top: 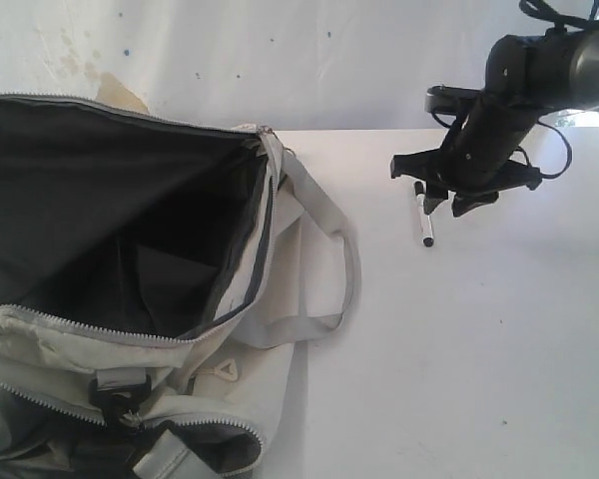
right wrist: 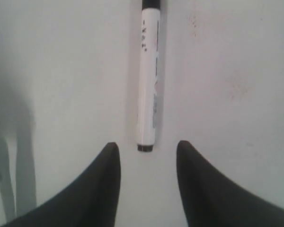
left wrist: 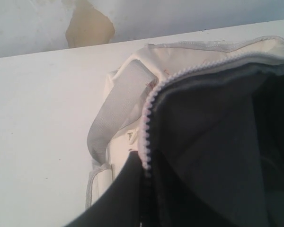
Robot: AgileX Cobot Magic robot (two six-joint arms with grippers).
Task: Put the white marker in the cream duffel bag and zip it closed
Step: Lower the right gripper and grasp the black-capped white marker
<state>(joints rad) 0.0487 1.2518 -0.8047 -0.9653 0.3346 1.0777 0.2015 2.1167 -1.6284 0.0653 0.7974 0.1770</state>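
Note:
The white marker lies on the white table to the right of the cream duffel bag. My right gripper hovers over it, open. In the right wrist view the marker points away from the gripper, its black end level with the two fingertips and centred in the gap. The bag's mouth gapes wide, showing grey lining. My left gripper is shut on the bag's zipper edge, holding that side up. It does not show in the exterior view.
A grey webbing strap loops out from the bag toward the marker. A black buckle sits on the bag's near side. Behind the table's far edge stands a pale wall with a tan stain.

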